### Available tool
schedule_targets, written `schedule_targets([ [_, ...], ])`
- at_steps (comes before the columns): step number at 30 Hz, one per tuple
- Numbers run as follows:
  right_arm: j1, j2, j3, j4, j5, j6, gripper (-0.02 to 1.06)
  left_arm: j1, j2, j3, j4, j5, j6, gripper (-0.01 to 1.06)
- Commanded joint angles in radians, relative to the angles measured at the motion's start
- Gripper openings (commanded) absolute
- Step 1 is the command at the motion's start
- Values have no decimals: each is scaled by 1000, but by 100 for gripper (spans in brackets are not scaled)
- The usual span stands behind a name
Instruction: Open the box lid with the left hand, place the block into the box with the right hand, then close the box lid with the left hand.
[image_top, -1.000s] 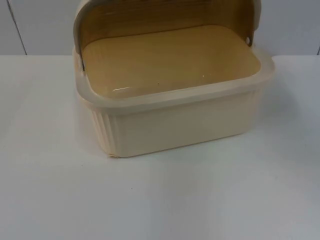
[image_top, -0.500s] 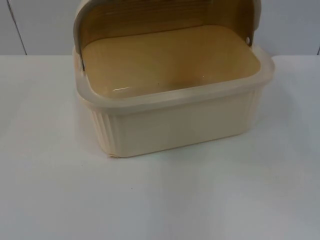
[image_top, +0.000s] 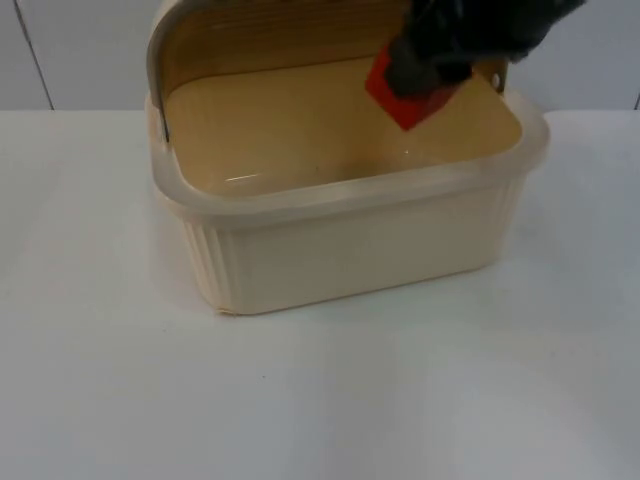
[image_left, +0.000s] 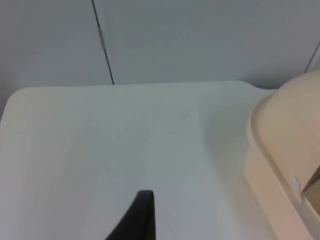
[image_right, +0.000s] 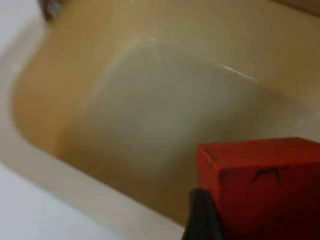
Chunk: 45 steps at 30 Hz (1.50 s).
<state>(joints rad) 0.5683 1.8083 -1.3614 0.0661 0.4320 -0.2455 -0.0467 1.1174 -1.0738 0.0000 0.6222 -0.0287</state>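
A cream plastic box (image_top: 350, 250) stands on the white table with its lid (image_top: 200, 40) swung up and back. My right gripper (image_top: 425, 70) has come in over the box's far right part, shut on a red block (image_top: 405, 100) that hangs above the box's bare inside. In the right wrist view the red block (image_right: 265, 182) sits against a black fingertip (image_right: 200, 217), above the box floor (image_right: 165, 110). The left wrist view has a black fingertip (image_left: 137, 220) over bare table, with the box's side (image_left: 280, 165) off to one side.
The white table (image_top: 320, 400) spreads in front of and beside the box. A grey partition wall (image_top: 80, 50) stands just behind it.
The right arm has come in from the upper right carrying the red block and now hovers over the open box. The box and lid have not moved.
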Motion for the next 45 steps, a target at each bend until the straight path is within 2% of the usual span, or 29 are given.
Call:
schedule_targets([
  [1,1,37,-2,-57,-70,32,0,2,-8,3,16,8,-2,104],
  [5,1,91,-2,-66,-215,59,4,2,-8,3,42,22,-2,104],
  [18,-3,186,42,-66,-404,107,18,2,-8,3,46,22,-2,104],
  [20,-3,195,50,-37,-444,110,22,2,-8,3,62,22,-2,104],
  [22,-3,201,50,-37,-456,110,31,2,-8,3,69,22,-2,104],
  [24,-3,203,50,-37,-461,110,47,2,-8,3,69,22,-2,104],
  [25,-3,203,50,-37,-461,110,47,2,-8,3,69,22,-2,104],
  [27,-3,203,50,-35,-461,110,66,2,-8,3,69,22,-2,104],
  [29,-3,203,50,-35,-445,118,84,2,-8,3,69,22,-2,104],
  [30,-3,203,50,-35,-445,118,84,2,-8,3,69,22,-2,104],
  [33,-3,191,50,-35,-378,149,101,2,-8,3,69,24,-2,104],
  [34,-3,176,50,-35,-318,153,105,2,-8,3,69,24,-2,104],
  [36,-3,169,50,-35,-293,153,105,2,-8,3,67,25,-2,104],
  [43,-3,12,50,-37,-6,153,105,2,-8,3,67,26,-2,104],
  [45,-3,-12,50,-37,30,153,105,2,-8,3,67,26,-2,104],
])
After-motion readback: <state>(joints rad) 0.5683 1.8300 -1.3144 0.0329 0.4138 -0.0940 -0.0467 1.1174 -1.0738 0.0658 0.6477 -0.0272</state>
